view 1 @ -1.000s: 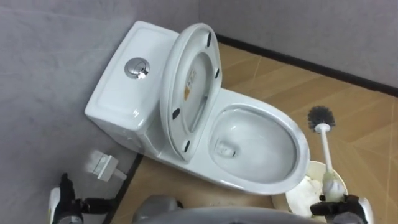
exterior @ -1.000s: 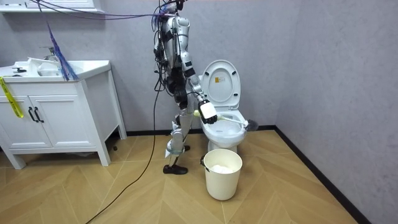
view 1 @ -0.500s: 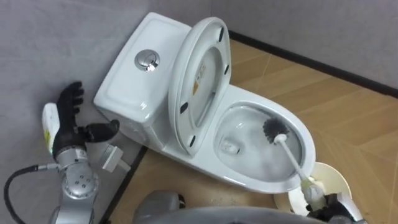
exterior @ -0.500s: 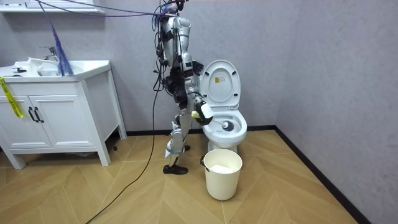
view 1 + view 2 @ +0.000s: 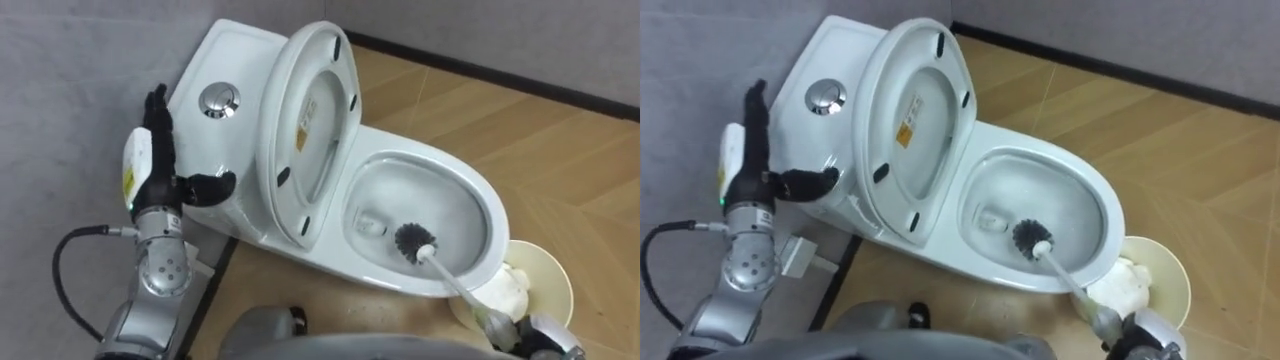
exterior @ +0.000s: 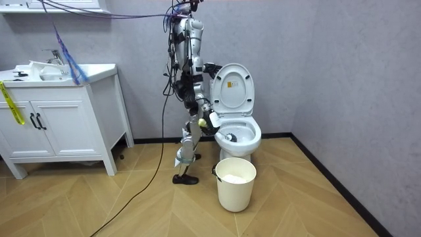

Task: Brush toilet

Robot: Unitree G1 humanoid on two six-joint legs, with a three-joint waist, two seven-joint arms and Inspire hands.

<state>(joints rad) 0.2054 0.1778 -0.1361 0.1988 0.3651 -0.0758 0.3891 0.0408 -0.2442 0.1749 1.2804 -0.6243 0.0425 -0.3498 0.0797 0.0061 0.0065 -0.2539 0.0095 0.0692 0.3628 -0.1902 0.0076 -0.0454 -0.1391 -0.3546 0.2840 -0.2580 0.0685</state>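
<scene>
Down and inward the toilet brush [image 5: 413, 241] has gone: half a second ago its dark head sat against the bowl's right side, and it is now low in the middle of the toilet [image 5: 340, 265] bowl, just right of the drain. Its white handle slants to the frame's lower right corner, where the right hand [image 5: 545, 338] barely shows — whether it is clamped on the handle cannot be told. At centre left, the left hand [image 5: 155, 150] stands upright with fingers straight and apart, thumb reaching toward the cistern [image 5: 235, 55] below the flush button [image 5: 218, 100]. The seat [image 5: 305, 130] is raised. A pale bin [image 5: 555, 285] stands at lower right — just beside the bowl.
</scene>
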